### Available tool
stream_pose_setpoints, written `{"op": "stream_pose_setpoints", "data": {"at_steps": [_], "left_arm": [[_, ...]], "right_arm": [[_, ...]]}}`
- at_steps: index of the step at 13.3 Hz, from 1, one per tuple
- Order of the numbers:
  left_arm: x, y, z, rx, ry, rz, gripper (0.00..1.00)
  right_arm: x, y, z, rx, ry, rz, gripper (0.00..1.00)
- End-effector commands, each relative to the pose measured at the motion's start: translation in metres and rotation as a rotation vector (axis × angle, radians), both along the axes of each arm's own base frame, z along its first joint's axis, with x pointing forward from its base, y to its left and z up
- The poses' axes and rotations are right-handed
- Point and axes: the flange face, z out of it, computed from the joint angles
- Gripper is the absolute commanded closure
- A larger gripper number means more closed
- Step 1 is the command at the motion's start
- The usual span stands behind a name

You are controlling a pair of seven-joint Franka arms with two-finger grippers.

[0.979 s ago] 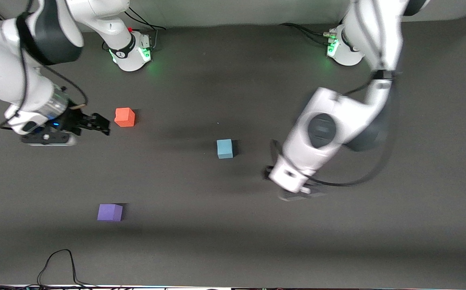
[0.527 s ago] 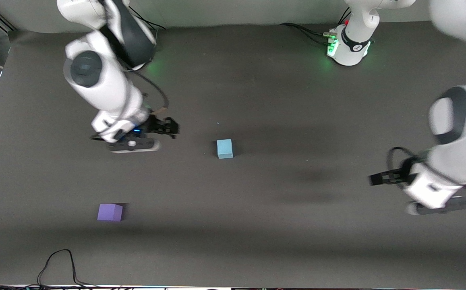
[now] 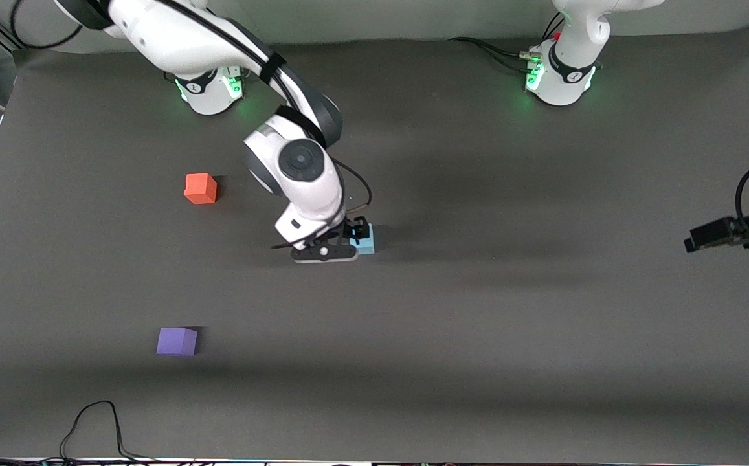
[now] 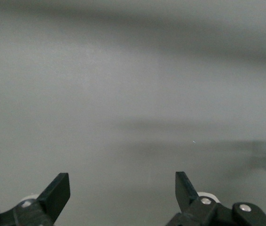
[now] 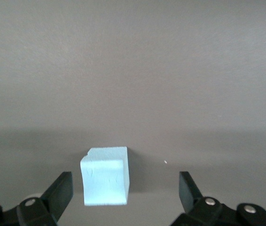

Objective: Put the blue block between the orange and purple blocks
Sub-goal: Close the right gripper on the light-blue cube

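We've got the dark table (image 3: 478,362) w/ both arms over it; the right arm reaches in from its base to mid-table, the left arm waits out at its own end of the table. Right gripper (image 3: 356,234) is still well above the blue block (image 3: 365,242), jaws spread as wide as they go, nothing held; in the right wrist view the block (image 5: 105,175) lies between the fingertips (image 5: 60,190) but off-centre, closer to one finger, not touching either. Left gripper (image 3: 714,234) is open too, empty, only bare mat under it. Blue block rests mid-table, well apart from the orange block (image 3: 200,188) and the purple block (image 3: 177,341), both toward the right arm's end, purple nearer the front camera. We judge the cube light, matte, prob. foam w/ slightly soft dented edges: shouldn't slip, may squash a bit. Best to centre up first, then pinch two opposing flat faces mid-height.
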Motion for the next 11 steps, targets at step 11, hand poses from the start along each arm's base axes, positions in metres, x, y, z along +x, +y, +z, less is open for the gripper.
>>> {"op": "stream_pose_setpoints", "data": {"at_steps": [11], "left_arm": [[-0.064, -0.030, 0.012, 0.063, -0.029, -0.090, 0.00]], "right_arm": [[-0.040, 0.027, -0.092, -0.002, -0.028, -0.089, 0.23]]}}
